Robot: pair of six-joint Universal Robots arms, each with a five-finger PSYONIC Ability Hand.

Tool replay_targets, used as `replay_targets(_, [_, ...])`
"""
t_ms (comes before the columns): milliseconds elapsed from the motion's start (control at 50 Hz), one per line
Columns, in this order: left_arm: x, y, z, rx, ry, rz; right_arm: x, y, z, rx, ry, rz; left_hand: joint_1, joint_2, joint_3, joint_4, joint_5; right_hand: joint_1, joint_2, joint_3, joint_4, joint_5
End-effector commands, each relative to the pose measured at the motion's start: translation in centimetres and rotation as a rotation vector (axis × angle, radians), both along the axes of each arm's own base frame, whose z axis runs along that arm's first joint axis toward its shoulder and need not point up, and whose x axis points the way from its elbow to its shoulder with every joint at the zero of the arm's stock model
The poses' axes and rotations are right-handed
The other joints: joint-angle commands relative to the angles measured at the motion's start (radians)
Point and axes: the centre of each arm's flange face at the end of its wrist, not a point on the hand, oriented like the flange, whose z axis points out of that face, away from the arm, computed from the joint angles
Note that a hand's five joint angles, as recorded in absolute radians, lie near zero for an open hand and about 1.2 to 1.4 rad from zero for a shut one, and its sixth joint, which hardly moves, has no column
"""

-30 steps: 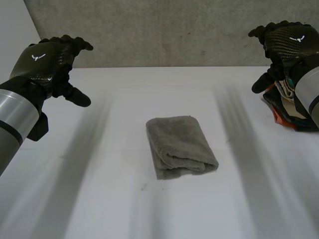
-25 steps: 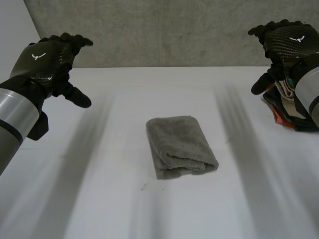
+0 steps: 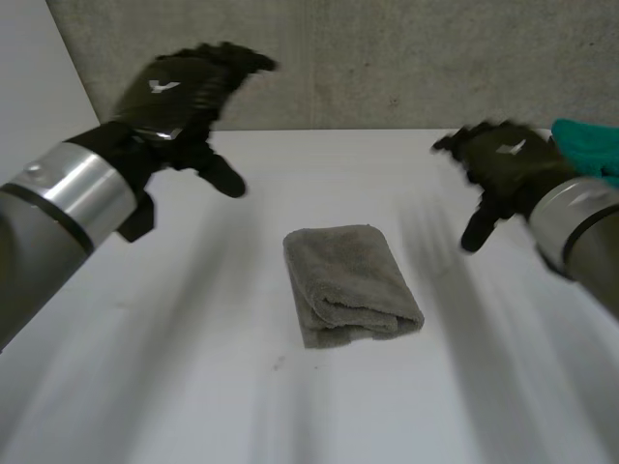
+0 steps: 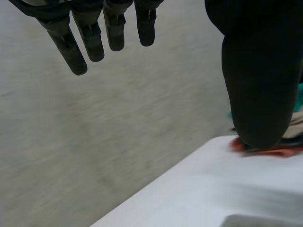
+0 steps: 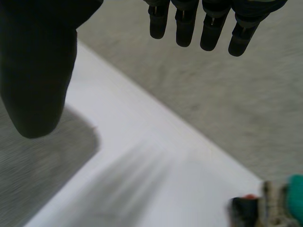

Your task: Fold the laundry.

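- You are working over a white bench [image 3: 193, 387] that is running back to a rough grey concrete wall [image 3: 387, 58]. The wall is standing beyond the fingertips of both hands.
- The bench top is lying bare and smooth under both palms, with nothing touching the fingers.
- The grey towel [image 3: 350, 282] is lying folded into a thick rectangle in the middle of the bench. It is sitting between the two hands, nearer to you than either set of fingertips, and well apart from both.
- Your left hand [image 3: 179, 87] is hanging above the bench near its far edge. Its fingers [image 4: 90, 38] are pointing straight and apart, the thumb is standing wide of them, and they are holding nothing.
- Your right hand [image 3: 503, 164] is hovering on the other side of the towel, lower and closer to it. Its fingers [image 5: 208, 28] are likewise reaching out straight and spread, the thumb is standing off to the side, and nothing is sitting between them.
- A teal cloth [image 3: 590, 145] is showing just behind the back of the right hand, on the side away from the towel.
- A red and black thing [image 5: 246, 208] is sitting beside that cloth, beyond the right fingertips; it is too blurred to name.
- Nothing is standing between either set of fingers and the towel.
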Motion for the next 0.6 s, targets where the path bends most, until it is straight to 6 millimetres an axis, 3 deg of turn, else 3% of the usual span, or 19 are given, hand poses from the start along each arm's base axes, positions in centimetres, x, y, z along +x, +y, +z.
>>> replay_targets(20, [-4.1, 1.3, -0.5, -0.009, -0.028, -0.322, 3.7, 3.4, -5.5, 0.136, 0.097, 0.150, -0.031, -0.036, -0.039, -0.031, -0.049, -0.056, -0.039, -0.037, -0.039, -0.047])
replay_targets(120, [-6.3, 2.1, -1.1, -0.002, -0.037, -0.450, 5.2, 3.9, -9.9, 0.151, 0.085, 0.187, -0.031, -0.036, -0.039, -0.031, -0.049, -0.056, -0.039, -0.037, -0.039, -0.047])
replay_targets(260, [-8.9, 2.1, -2.1, 0.013, -0.043, -0.510, 6.5, 4.2, -12.4, 0.073, 0.043, 0.223, -0.031, -0.036, -0.039, -0.031, -0.049, -0.056, -0.039, -0.037, -0.039, -0.047])
replay_targets(360, [-9.9, 2.1, -2.6, 0.018, -0.044, -0.529, 7.0, 4.1, -15.4, 0.099, 0.066, 0.230, -0.031, -0.035, -0.038, -0.030, -0.048, -0.056, -0.039, -0.037, -0.039, -0.047])
replay_targets(600, [-10.5, 2.4, -2.9, 0.019, -0.042, -0.523, 7.7, 2.9, -17.2, -0.003, 0.095, 0.213, -0.031, -0.036, -0.039, -0.031, -0.049, -0.043, -0.026, -0.024, -0.025, -0.034])
